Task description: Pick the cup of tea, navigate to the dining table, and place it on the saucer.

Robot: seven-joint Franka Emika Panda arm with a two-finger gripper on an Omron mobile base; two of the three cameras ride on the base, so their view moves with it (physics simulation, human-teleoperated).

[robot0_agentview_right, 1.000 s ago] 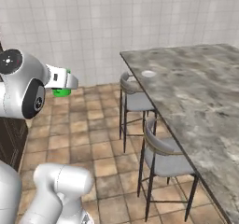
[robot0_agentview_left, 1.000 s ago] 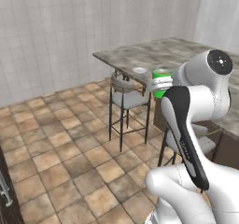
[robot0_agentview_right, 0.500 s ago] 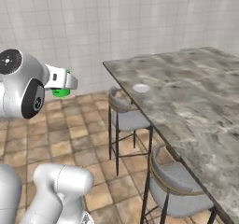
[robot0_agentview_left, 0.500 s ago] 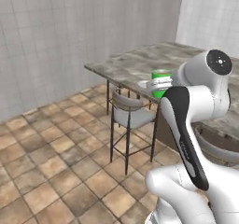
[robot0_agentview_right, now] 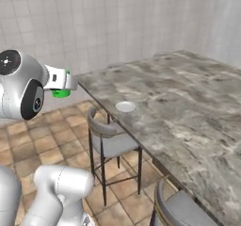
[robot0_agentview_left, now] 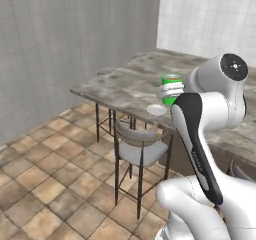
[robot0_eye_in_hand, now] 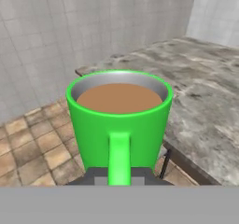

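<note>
While the dining table (robot0_agentview_right: 188, 112) sweeps from the centre to the lower right of the right base view, with its near corner close to the arm, the biggest risk is that the base or the arm runs into that stone edge as the base closes in. Two chairs (robot0_agentview_right: 109, 140) are tucked under the table's near side at lower centre, and I judge them a second hazard: a wheel or the arm's elbow could catch one. The arm carries its load high, left of centre in that view, well apart from the tabletop, so any sudden stop or swing could slop the drink. The cup of tea (robot0_eye_in_hand: 119, 120) sits in the middle of the hand view, upright and filled with brown liquid almost to the rim, which leaves little margin for tilt. The gripper (robot0_agentview_right: 63, 81) is pinched tight on the cup's handle side, its tips hidden behind the green wall, so a slip there would be hard to notice. The saucer (robot0_agentview_right: 125, 107) lies near the table's near edge, centre of the right base view, bare and small; a poor lowering could land the cup on its rim or push it off the table.
</note>
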